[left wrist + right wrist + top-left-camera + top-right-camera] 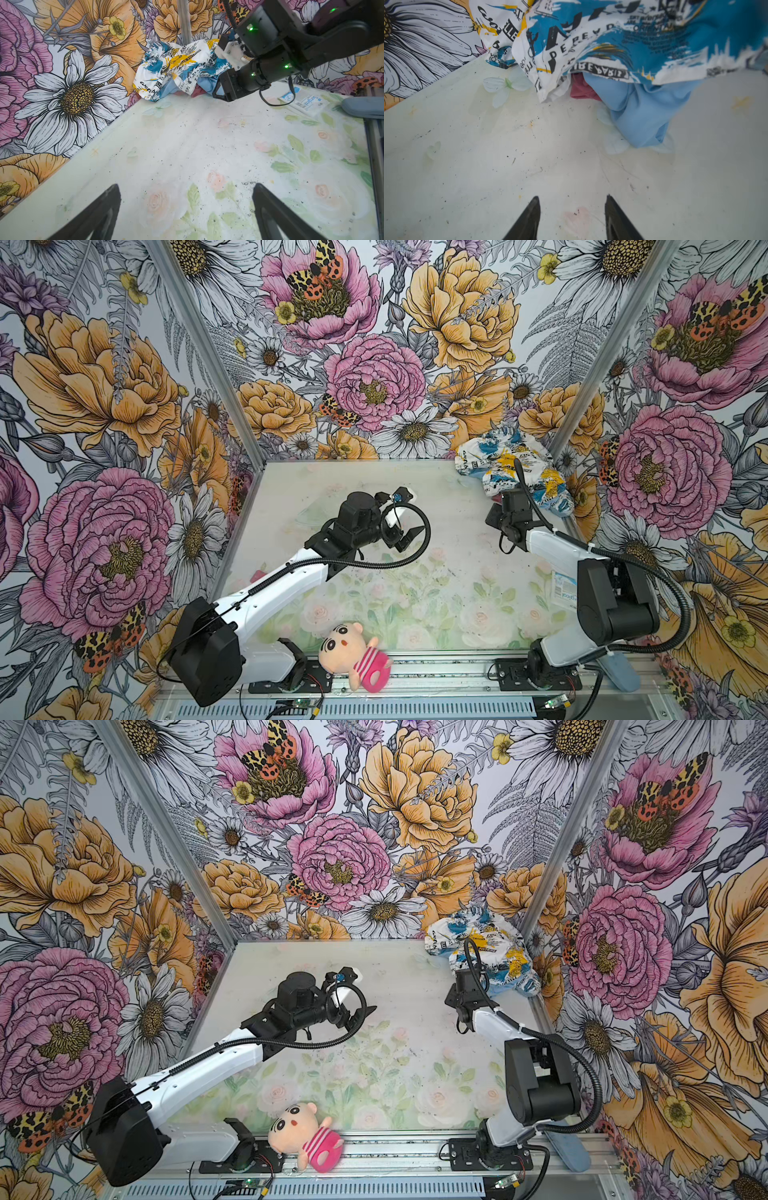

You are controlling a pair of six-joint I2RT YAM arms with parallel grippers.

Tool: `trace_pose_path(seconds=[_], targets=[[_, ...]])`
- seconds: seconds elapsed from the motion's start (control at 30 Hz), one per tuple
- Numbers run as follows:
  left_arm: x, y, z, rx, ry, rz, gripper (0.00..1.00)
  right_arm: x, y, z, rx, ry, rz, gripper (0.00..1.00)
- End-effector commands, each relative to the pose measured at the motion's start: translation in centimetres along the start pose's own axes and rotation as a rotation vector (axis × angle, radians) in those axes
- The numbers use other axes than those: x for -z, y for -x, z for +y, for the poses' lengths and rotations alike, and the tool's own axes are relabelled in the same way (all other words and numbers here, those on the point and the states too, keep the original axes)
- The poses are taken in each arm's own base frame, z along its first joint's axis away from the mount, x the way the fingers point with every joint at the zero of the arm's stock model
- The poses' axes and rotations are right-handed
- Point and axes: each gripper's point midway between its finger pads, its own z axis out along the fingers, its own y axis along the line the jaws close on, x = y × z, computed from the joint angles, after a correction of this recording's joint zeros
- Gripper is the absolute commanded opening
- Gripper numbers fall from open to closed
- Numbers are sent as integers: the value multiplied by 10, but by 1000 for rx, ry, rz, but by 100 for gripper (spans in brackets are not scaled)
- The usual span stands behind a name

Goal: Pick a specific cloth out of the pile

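The pale tabletop printed with faint roses and leaves (415,572) is walled on three sides by flowered panels. Its middle is largely bare and open room is found there.

The left gripper (186,185) is held above the middle of the table, jaws spread wide, nothing between them. The right gripper (573,197) is set low at the near edge of the pile, jaws partly parted with only bare table between them. No cloth is touched by its fingertips (536,199).

The pile of crumpled cloths (511,464) is lodged in the far right corner, pressed against both walls. Its top layer is a white fabric printed with blue, yellow and black lettering (612,41), whose hem overhangs the layers beneath. A plain light blue cloth (639,116) spills from under that hem onto the table.

A peach plush doll in a pink-striped shirt (353,655) lies across the near edge, partly on the metal rail.

A flat white and blue printed packet (563,589) lies by the right edge, partly hidden by the right arm.

The plain dusty rose-pink cloth (580,89) is seen only as a small fold under the printed hem, touching the light blue cloth. It is separated from the right gripper by bare table.
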Motion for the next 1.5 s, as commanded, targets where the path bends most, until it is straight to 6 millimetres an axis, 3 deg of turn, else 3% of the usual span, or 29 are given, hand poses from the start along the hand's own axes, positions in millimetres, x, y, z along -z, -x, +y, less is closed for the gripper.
trace_pose_path(seconds=[0.0,0.13,0.43,0.73,0.97,1.1,1.47], targets=[[9,22,0,-42,21,-76,99,-20,6,-2,-43,-66,-1,35],[11,23,-3,-41,17,-80,99,-41,2,-9,-71,-124,-7,35],[7,19,-2,-43,18,-69,99,-82,17,-3,-98,-94,34,38],[10,21,1,-47,31,-73,99,-98,21,-22,-152,-179,71,37],[11,22,-4,-39,9,-80,99,-117,28,-15,-175,-197,96,37],[11,21,-5,-41,7,-76,99,-117,39,-15,-217,-211,63,37],[10,17,-19,-75,-27,-59,99,-129,39,-28,-257,-278,63,37]])
